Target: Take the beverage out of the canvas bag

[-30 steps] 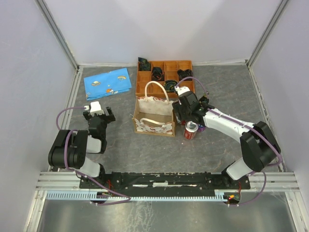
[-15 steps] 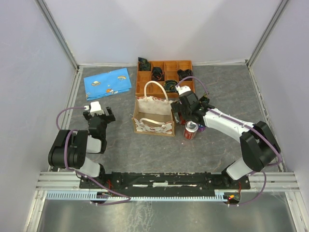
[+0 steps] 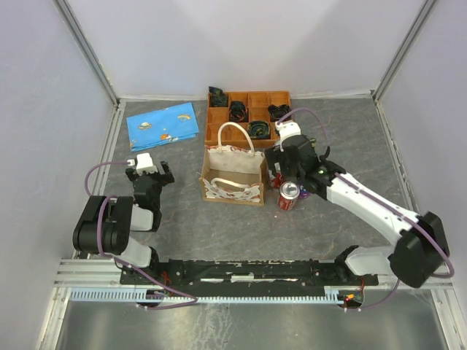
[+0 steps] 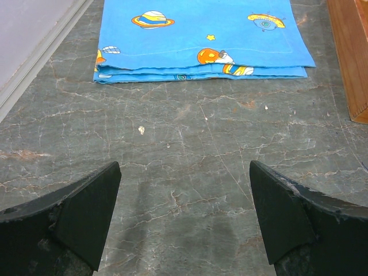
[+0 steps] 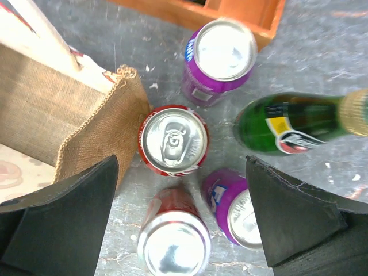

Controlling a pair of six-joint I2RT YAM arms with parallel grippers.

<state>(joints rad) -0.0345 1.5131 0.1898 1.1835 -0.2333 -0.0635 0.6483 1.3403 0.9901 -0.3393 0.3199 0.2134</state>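
The cream canvas bag (image 3: 233, 177) stands upright mid-table with its tan inside showing; its corner also shows in the right wrist view (image 5: 86, 115). Just right of it stands a cluster of drinks: two red cans (image 5: 172, 141) (image 5: 173, 241), two purple cans (image 5: 221, 54) (image 5: 241, 213) and a green bottle (image 5: 293, 123). In the top view only one red can (image 3: 290, 195) shows well. My right gripper (image 5: 181, 221) (image 3: 293, 169) hangs open above this cluster, holding nothing. My left gripper (image 4: 184, 218) (image 3: 149, 175) is open and empty over bare table at the left.
An orange compartment tray (image 3: 248, 113) with dark items sits behind the bag; its edge shows in the right wrist view (image 5: 230, 14) and the left wrist view (image 4: 351, 57). A folded blue printed cloth (image 3: 163, 125) (image 4: 204, 37) lies at the back left.
My right arm has lifted, with the gripper now above the cans. The left arm has not moved.
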